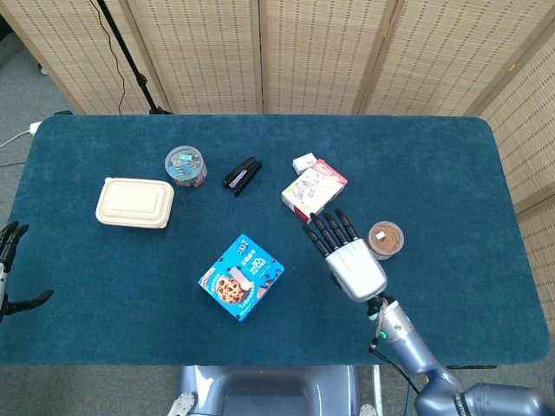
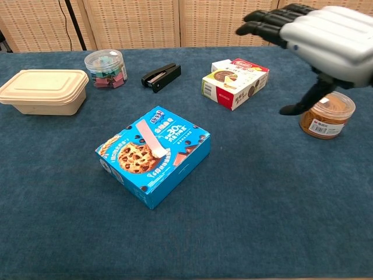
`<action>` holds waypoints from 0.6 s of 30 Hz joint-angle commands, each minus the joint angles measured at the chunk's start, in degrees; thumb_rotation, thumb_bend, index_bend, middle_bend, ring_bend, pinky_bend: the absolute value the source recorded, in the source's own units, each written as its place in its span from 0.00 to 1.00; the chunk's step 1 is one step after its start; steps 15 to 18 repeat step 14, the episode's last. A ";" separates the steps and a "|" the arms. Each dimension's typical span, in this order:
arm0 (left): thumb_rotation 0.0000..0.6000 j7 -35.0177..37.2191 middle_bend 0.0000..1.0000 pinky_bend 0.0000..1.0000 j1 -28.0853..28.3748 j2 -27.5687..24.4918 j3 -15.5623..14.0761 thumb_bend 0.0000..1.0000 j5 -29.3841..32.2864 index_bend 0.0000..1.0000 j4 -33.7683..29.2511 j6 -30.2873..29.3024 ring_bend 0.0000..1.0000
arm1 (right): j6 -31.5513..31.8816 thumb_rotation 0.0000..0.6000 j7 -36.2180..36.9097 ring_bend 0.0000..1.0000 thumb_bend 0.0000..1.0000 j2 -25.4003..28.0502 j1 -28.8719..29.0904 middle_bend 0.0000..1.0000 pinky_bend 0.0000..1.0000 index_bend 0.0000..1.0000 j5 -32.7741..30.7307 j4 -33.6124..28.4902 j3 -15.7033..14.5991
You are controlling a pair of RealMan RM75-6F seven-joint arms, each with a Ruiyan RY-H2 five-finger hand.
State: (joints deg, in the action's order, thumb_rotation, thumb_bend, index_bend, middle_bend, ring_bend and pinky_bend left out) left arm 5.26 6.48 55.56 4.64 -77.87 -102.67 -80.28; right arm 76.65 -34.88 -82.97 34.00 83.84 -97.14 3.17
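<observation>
The bench (image 1: pixel 104 286), covered in dark blue cloth, fills most of both views. The right robot hand (image 1: pixel 347 256) hangs above it with its fingers (image 1: pixel 328 230) spread and straight, holding nothing; in the head view it lies between the pink box (image 1: pixel 313 190) and the brown jar (image 1: pixel 384 240), its fingertips just short of the box's near corner. In the chest view the same robot hand (image 2: pixel 317 35) is raised at the upper right, thumb pointing down beside the jar (image 2: pixel 327 114), touching nothing. The left robot hand (image 1: pixel 10 269) shows only as dark fingers at the far left edge of the head view, above the bench; it looks spread open.

The cookie box (image 1: pixel 241 277), blue with a cookie picture, lies flat near the front middle of the bench, turned at an angle and well apart from the right robot hand. In the chest view it (image 2: pixel 152 154) sits nearest the camera.

The beige lidded tub (image 1: pixel 134 203) rests at the left. The pink box lies behind the centre, with a small white box (image 1: pixel 304 162) touching its far end. A clear jar of coloured clips (image 1: pixel 186 166) stands behind the tub, and a black stapler (image 1: pixel 243 175) lies just right of it
</observation>
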 commanded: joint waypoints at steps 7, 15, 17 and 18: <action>1.00 4.72 0.00 0.00 -2.57 5.04 -1.94 0.08 -4.12 0.00 9.26 -3.87 0.00 | 12.45 1.00 17.12 0.00 0.00 7.13 -14.80 0.00 0.00 0.00 2.59 8.30 -6.40; 1.00 3.29 0.00 0.00 -2.71 5.90 -2.39 0.01 -4.57 0.00 10.48 -3.63 0.00 | 15.94 1.00 26.22 0.00 0.00 5.97 -20.05 0.00 0.00 0.00 1.96 14.60 -5.90; 1.00 3.29 0.00 0.00 -2.71 5.90 -2.39 0.01 -4.57 0.00 10.48 -3.63 0.00 | 15.94 1.00 26.22 0.00 0.00 5.97 -20.05 0.00 0.00 0.00 1.96 14.60 -5.90; 1.00 3.29 0.00 0.00 -2.71 5.90 -2.39 0.01 -4.57 0.00 10.48 -3.63 0.00 | 15.94 1.00 26.22 0.00 0.00 5.97 -20.05 0.00 0.00 0.00 1.96 14.60 -5.90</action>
